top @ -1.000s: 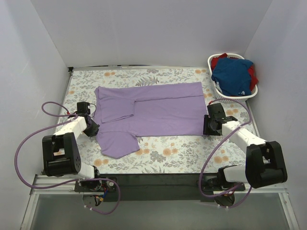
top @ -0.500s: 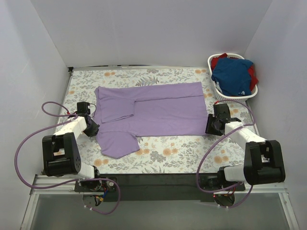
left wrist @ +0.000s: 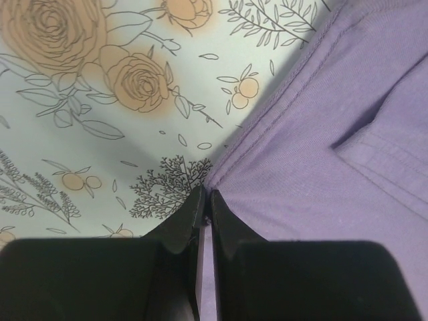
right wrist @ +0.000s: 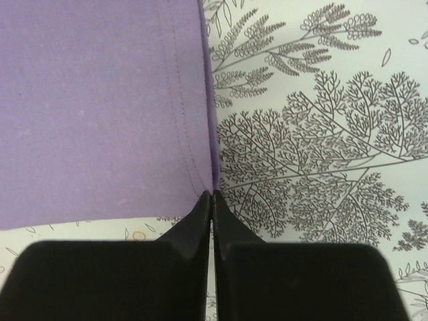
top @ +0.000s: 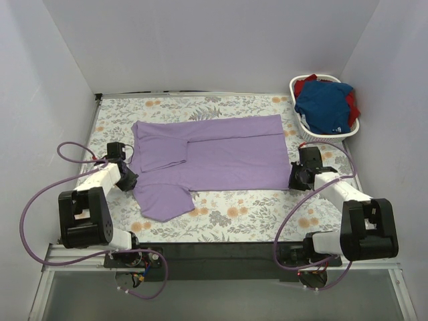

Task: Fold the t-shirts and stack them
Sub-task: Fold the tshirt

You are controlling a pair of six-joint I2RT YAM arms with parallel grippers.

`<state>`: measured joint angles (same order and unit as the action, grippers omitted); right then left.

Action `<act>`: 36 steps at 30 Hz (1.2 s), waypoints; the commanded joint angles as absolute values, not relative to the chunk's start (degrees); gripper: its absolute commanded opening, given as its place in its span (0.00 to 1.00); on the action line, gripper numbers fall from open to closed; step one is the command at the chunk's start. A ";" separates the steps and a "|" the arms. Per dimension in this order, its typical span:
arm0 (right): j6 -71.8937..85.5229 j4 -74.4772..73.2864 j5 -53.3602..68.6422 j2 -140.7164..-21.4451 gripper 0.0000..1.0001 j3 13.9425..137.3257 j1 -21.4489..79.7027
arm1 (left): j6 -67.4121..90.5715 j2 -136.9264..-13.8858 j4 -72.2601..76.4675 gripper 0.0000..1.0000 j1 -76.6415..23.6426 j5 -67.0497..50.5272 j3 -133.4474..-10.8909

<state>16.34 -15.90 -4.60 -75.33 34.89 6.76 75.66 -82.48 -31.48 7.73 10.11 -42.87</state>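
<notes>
The lavender t-shirt [top: 221,157] lies spread flat on the floral table, collar end at the left, with one sleeve folded across its chest and the other lying toward the near left. My left gripper [top: 132,180] is at its left edge; in the left wrist view the jaws [left wrist: 206,197] are shut with lavender cloth [left wrist: 321,147] pinched between them. My right gripper [top: 293,179] is at the shirt's near right hem corner; in the right wrist view the jaws [right wrist: 212,195] are shut on the hem edge [right wrist: 100,107]. The royal-blue t-shirt [top: 326,105] and red t-shirt [top: 352,103] lie bunched in the basket.
The white laundry basket [top: 299,124] stands at the far right corner of the table. The floral table cover [top: 241,210] shows in front of the shirt. White walls enclose the table on the left, back and right.
My right gripper has shifted slightly right and toward the near edge at the hem corner. The left gripper and the shirt's outline have barely moved.
</notes>
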 commanded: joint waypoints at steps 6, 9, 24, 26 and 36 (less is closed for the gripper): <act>16.43 -21.97 -7.04 -68.29 0.01 37.87 6.59 | 78.22 -75.85 -34.63 0.00 7.56 14.16 -44.64; 16.26 -21.97 -5.72 -69.34 0.01 41.82 6.59 | 78.22 -77.86 -34.80 0.00 7.56 13.36 -46.66; 14.15 -21.10 -5.71 -89.29 0.01 61.78 6.50 | 79.10 -96.58 -35.95 0.00 7.56 10.99 -66.79; 14.15 -20.74 -5.71 -91.57 0.01 63.80 6.50 | 79.01 -98.25 -36.03 0.00 7.56 11.07 -68.28; 13.18 -20.74 -5.80 -97.64 0.01 70.39 5.89 | 78.40 -103.18 -36.74 0.00 7.56 11.16 -74.62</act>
